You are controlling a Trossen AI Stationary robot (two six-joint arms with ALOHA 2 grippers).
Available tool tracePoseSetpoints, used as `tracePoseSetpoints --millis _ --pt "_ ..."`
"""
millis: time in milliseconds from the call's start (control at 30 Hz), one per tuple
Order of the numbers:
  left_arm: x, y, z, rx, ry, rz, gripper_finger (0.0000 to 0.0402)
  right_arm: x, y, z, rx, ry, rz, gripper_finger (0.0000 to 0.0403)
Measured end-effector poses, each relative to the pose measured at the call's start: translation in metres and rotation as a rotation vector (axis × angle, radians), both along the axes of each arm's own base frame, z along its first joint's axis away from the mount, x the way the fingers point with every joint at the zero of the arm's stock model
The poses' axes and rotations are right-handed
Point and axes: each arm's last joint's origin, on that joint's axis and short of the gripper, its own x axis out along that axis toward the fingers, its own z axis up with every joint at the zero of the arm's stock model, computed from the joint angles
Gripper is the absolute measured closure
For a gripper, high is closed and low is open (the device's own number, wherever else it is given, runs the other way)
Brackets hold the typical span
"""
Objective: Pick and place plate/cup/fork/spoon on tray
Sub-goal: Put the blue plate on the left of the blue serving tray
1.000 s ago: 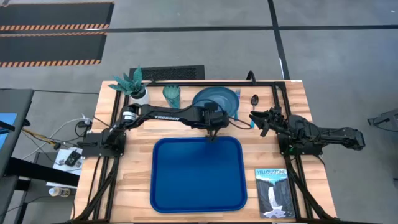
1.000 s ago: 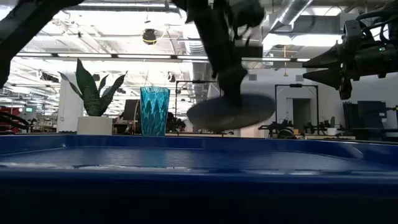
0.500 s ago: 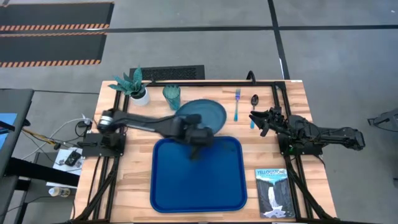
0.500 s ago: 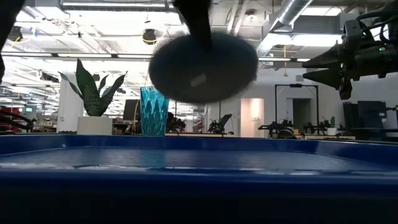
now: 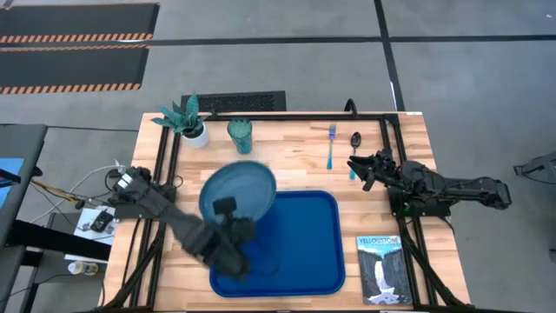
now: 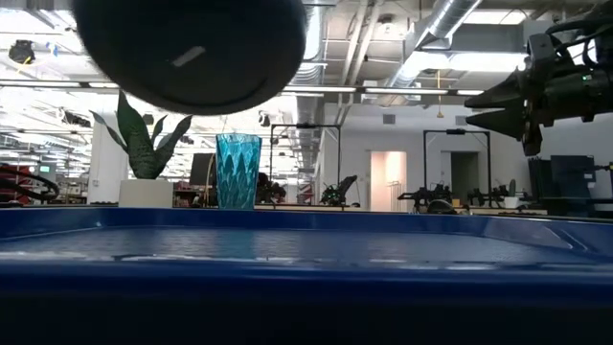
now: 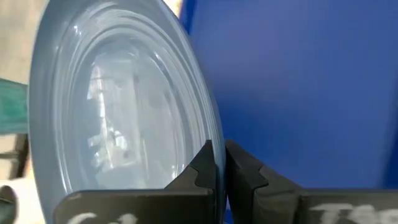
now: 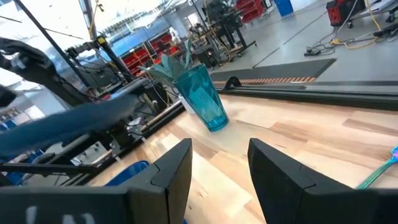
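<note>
The teal-blue plate (image 5: pixel 237 184) hangs in the air over the far left corner of the blue tray (image 5: pixel 295 252), held by my left gripper (image 5: pixel 228 209), which is shut on its rim. The low view shows its underside (image 6: pixel 192 48). The teal cup (image 5: pixel 240 135) stands upright on the table behind the tray. The light-blue fork (image 5: pixel 331 146) and the spoon (image 5: pixel 354 148) lie flat at the far right. My right gripper (image 5: pixel 360 167) is open and empty, just beside the spoon's handle. My left gripper pinches the plate's rim (image 7: pixel 214 163) between its two fingers, one on the upper face and one on the underside, at the plate's near side. The fingers come from the table's near side. The plate is lifted clear above the tray.
A white pot with a teal plant (image 5: pixel 187 120) stands at the far left, next to the cup. A Yellowstone book (image 5: pixel 380 268) lies on the table right of the tray. The tray's floor (image 7: pixel 298 81) is bare.
My left gripper has carried the plate from beside the fork toward the table's left and near edges, to above the tray's far left corner. The plate has risen and come nearer the low camera. The fork now lies uncovered.
</note>
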Motion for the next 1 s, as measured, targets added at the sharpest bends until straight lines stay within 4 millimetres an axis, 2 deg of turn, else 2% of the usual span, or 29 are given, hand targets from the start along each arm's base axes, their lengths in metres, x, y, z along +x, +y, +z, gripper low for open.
tracePoseSetpoints --millis 133,267,500,667,1000 --pt "-0.005 -0.026 -0.027 -0.010 -0.015 -0.006 0.0401 0.001 0.000 -0.001 0.002 0.017 0.001 0.0221" --pt "-0.001 -0.051 -0.069 -0.058 0.013 -0.073 0.0401 0.003 0.000 -0.004 0.001 0.046 0.002 0.0221" --pt "0.011 -0.072 -0.123 -0.051 0.139 -0.160 0.0401 0.006 -0.001 -0.009 0.011 0.109 0.002 0.0221" --pt "0.021 -0.084 -0.127 -0.126 0.060 -0.216 0.0401 0.008 -0.001 -0.013 0.033 0.138 0.000 0.0221" --pt "0.019 -0.087 -0.130 -0.231 0.146 -0.242 0.0384 0.009 0.000 -0.014 0.061 0.143 0.023 0.0221"
